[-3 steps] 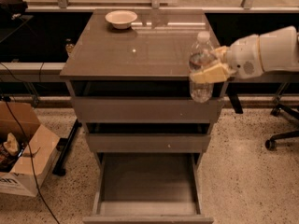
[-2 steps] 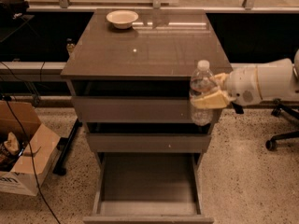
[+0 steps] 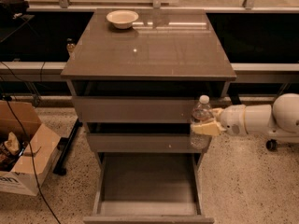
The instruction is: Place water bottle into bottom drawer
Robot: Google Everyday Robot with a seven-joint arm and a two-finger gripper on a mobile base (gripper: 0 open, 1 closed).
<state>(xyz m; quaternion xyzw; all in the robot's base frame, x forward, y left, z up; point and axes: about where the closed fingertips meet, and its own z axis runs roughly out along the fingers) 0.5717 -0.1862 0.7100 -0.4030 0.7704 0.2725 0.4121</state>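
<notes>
Clearly gripping the upright water bottle (image 3: 201, 112) around its middle, the end effector (image 3: 203, 128) hangs at the cabinet's (image 3: 140, 55) right front corner. The open bottom drawer (image 3: 147, 181) lies below and left of it, so the bottle probably needs carrying leftward, then down.

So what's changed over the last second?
The end effector, still shut on the water bottle, has carried it straight down from the level of the cabinet top to that of the middle drawer, off the right front corner. The bottom drawer stays open; the bowl hasn't moved.
</notes>
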